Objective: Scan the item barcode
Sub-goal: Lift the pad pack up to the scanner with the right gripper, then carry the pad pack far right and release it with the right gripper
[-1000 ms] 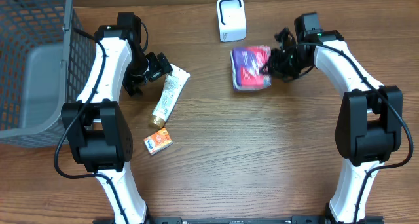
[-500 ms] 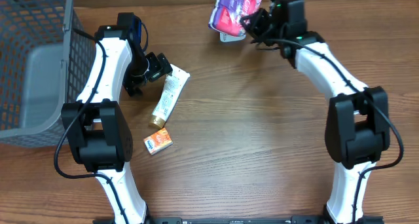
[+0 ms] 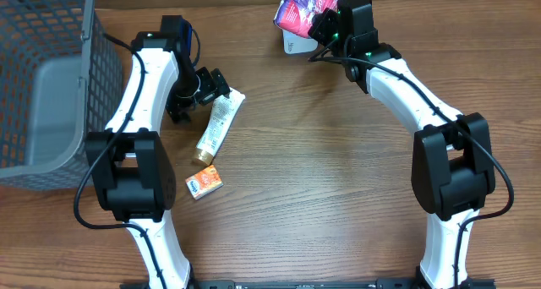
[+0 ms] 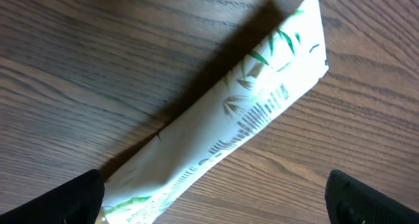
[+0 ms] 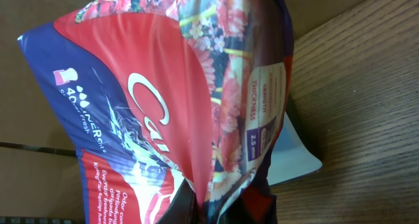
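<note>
The item, a purple and red soft packet (image 3: 303,2), hangs pinched at one edge in my shut right gripper (image 3: 325,23) at the table's far edge. It sits over the white scanner (image 3: 292,42), most of which it hides. In the right wrist view the packet (image 5: 163,99) fills the frame, my right gripper (image 5: 222,211) holds its crumpled bottom fold, and a corner of the scanner (image 5: 296,160) shows behind. I see no barcode. My left gripper (image 3: 215,84) stands wide open just above the flat end of a white tube (image 3: 217,124).
The white tube with green leaves (image 4: 236,112) lies diagonally under my left gripper (image 4: 213,204). A small orange box (image 3: 204,182) lies nearer the front. A grey mesh basket (image 3: 51,19) fills the far left.
My right gripper lifted the packet off the table and carried it left and back, over the scanner. The left arm shifted only slightly.
</note>
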